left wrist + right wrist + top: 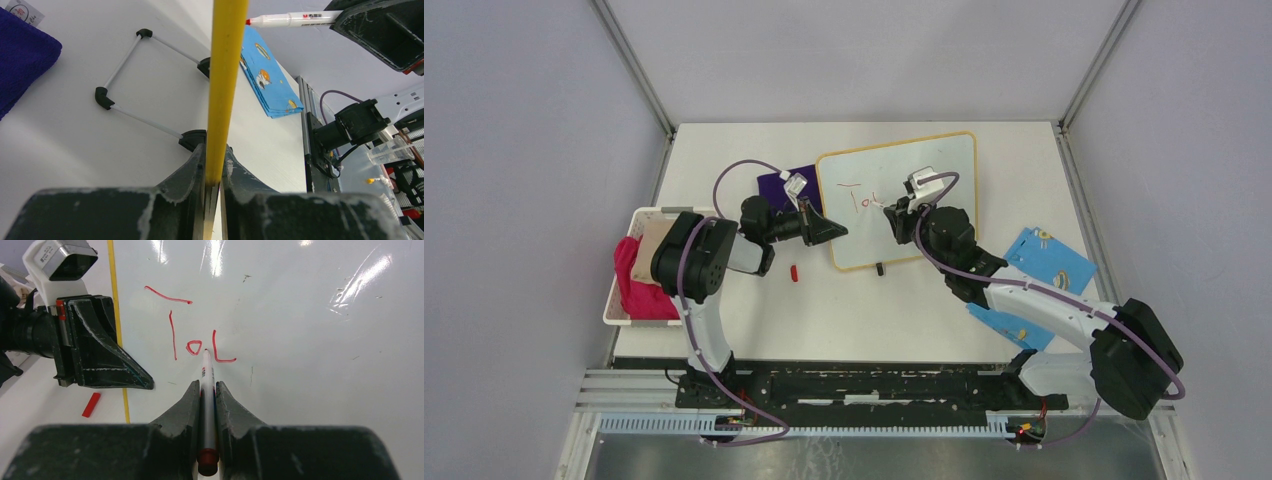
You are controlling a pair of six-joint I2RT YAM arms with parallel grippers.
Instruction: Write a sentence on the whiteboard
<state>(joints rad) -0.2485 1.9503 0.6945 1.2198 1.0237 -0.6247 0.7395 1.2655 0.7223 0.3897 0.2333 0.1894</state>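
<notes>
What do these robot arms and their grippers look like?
Both arms, the left arm and right arm, have bulky black joints joined by white links, with a purple cable looping along each. The left gripper and right gripper have black, wedge-shaped fingers, scuffed whitish at the edges. A white-grey camera box tops the left wrist.

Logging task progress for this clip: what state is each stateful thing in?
whiteboard: propped up, left edge clamped.
sentence: unfinished, only "To" and one stroke.
marker: uncapped, tip at the board.
cap: off, lying on the table.
left gripper: shut on whiteboard.
right gripper: shut on marker.
</notes>
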